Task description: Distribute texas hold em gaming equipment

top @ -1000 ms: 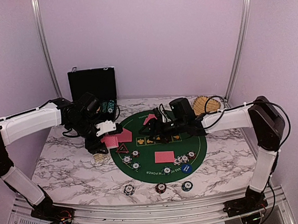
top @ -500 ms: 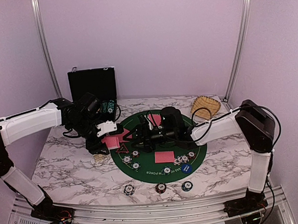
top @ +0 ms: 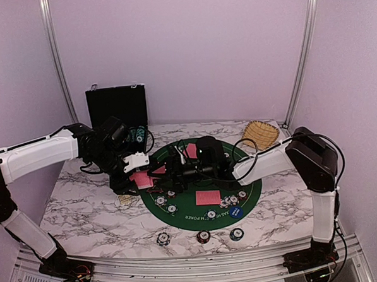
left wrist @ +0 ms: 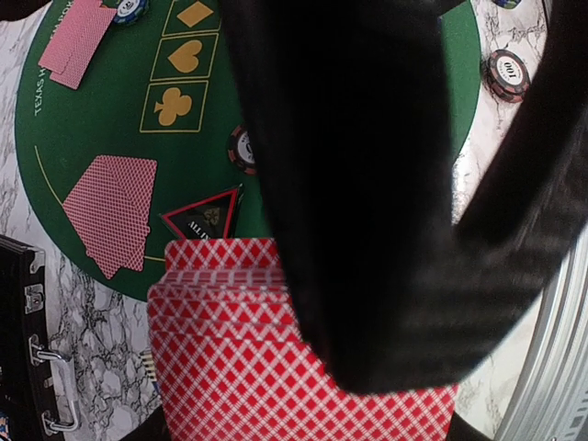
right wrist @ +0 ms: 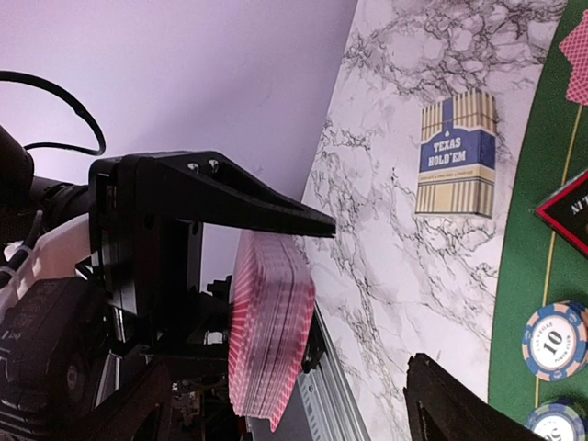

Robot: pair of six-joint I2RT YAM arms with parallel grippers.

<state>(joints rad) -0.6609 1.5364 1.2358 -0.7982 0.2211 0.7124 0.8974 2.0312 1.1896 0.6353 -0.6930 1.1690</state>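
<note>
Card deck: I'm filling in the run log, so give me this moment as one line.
left gripper: shut on card deck | right gripper: open, close beside the deck | dealt cards: face down on green mat

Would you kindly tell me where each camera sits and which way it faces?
Top external: above and behind the robot, looking down on the green mat; left arm and right arm show, left pincer gripping the card deck.
Left wrist: looks past the deck to the mat; a black robot part blocks the middle.
Right wrist: faces sideways at the deck's edge; both own fingertips show.
Shared: the deck, in all three.
</note>
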